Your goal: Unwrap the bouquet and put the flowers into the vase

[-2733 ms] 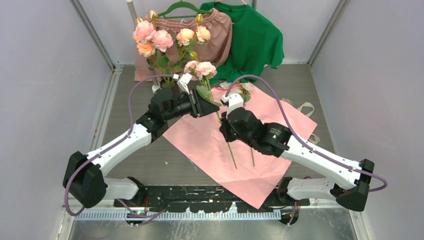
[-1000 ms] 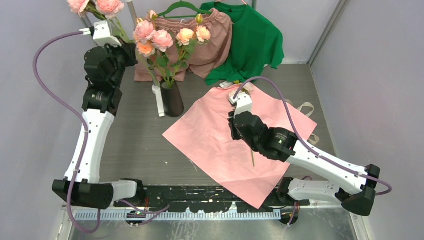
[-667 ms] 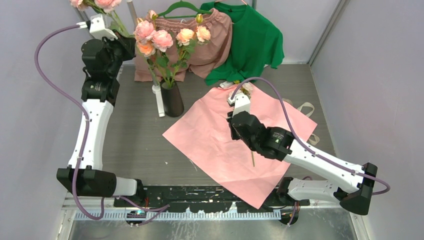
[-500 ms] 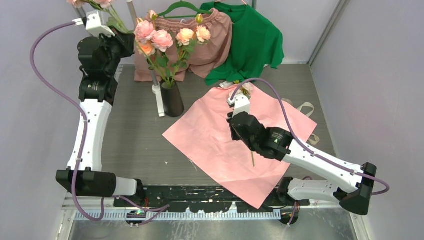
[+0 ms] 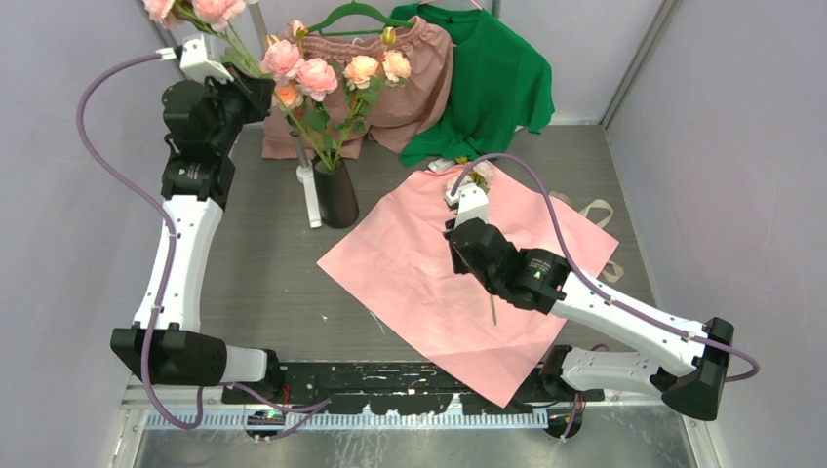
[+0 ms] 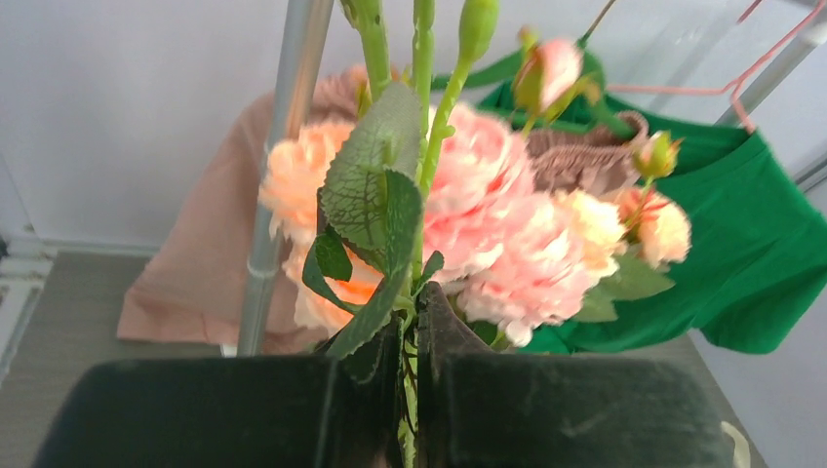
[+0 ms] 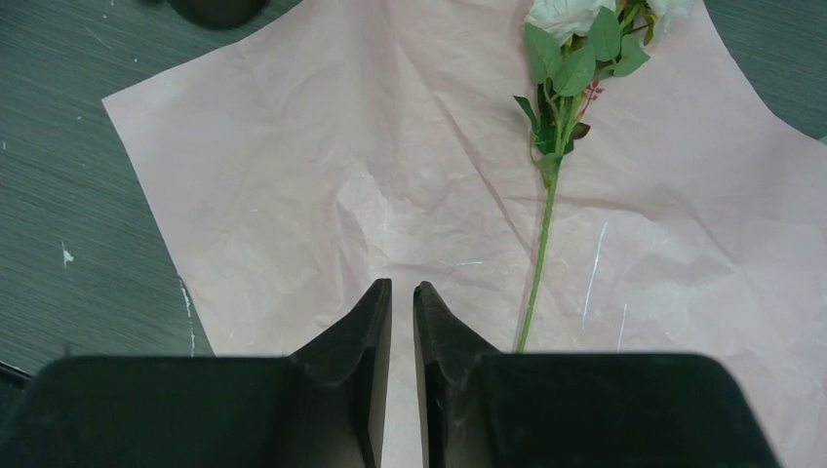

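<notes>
My left gripper (image 5: 254,90) is raised at the back left, shut on the green stems (image 6: 426,166) of pink flowers (image 5: 195,10) whose heads stand above it. It hangs up and to the left of the black vase (image 5: 336,195), which holds several roses (image 5: 317,76). In the left wrist view, leaves and stems are pinched in the left gripper (image 6: 410,302). The bouquet's pink paper (image 5: 410,263) lies spread flat. One flower (image 7: 541,244) lies on the paper (image 7: 293,166). My right gripper (image 7: 402,286) hovers over the paper, left of that stem, jaws a narrow gap apart with nothing between.
A grey pole with a white base (image 5: 310,195) stands just left of the vase. Pink shorts on a green hanger (image 5: 419,78) and a green shirt (image 5: 497,78) hang at the back. A cream ribbon (image 5: 597,210) lies beside the paper's right edge.
My left arm has carried the flowers from over the paper up to the back left, then eased right toward the vase. The right arm has barely moved.
</notes>
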Controlling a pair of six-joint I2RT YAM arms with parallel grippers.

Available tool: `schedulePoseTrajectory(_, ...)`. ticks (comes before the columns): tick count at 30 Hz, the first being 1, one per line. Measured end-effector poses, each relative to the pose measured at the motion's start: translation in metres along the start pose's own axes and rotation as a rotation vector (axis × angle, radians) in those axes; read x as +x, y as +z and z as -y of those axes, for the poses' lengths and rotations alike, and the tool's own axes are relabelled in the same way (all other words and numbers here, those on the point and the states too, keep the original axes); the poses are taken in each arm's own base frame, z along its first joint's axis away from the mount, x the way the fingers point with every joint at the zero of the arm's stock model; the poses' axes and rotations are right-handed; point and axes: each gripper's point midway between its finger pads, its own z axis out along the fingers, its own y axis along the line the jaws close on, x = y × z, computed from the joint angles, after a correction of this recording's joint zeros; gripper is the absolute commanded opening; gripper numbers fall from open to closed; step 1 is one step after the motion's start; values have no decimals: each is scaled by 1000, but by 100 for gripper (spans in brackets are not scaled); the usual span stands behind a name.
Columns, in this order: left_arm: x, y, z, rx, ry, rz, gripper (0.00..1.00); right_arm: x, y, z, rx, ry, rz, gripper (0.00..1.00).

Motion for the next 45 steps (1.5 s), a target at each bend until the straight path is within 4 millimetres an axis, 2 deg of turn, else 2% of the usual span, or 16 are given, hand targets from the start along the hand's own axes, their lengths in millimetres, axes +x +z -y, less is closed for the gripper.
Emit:
schedulePoseTrajectory(7,70,4,-22,-26,-38,-132,0,0,1,-1,-7,7,1,20)
schedulePoseTrajectory(13,122,3,-31,-17,-70,-213,0,1,5,-6,-19,8,-4,20)
schedulePoseTrajectory(16,142,1,-33,-11,-74,-235,0,3,8,-7,-20,8,-12,20)
schedulePoseTrajectory(22,174,-2,-15,31,-73,-280,1,7,11,-8,-20,5,-21,20)
schedulePoseTrajectory(24,185,-4,-7,46,-70,-299,14,9,11,-8,-21,3,-24,20)
schedulePoseTrajectory(25,188,-4,-2,54,-68,-306,26,9,11,-8,-20,3,-26,20)
schedulePoseTrajectory(26,191,-4,3,64,-64,-311,45,9,12,-8,-20,2,-26,20)
schedulePoseTrajectory(28,194,-5,9,75,-64,-318,74,10,13,-8,-18,3,-27,20)
schedulePoseTrajectory(29,196,-5,10,77,-59,-320,92,10,14,-8,-18,3,-28,20)
schedulePoseTrajectory(30,196,-5,12,75,-62,-322,99,11,14,-8,-16,3,-30,20)
schedulePoseTrajectory(33,200,-7,12,64,-63,-334,100,15,16,-6,-12,2,-37,20)
schedulePoseTrajectory(39,212,-19,-1,-2,-53,-400,100,18,19,-4,-9,8,-44,20)
schedulePoseTrajectory(45,201,-36,-3,-31,-32,-407,100,20,26,-1,4,29,-49,22)
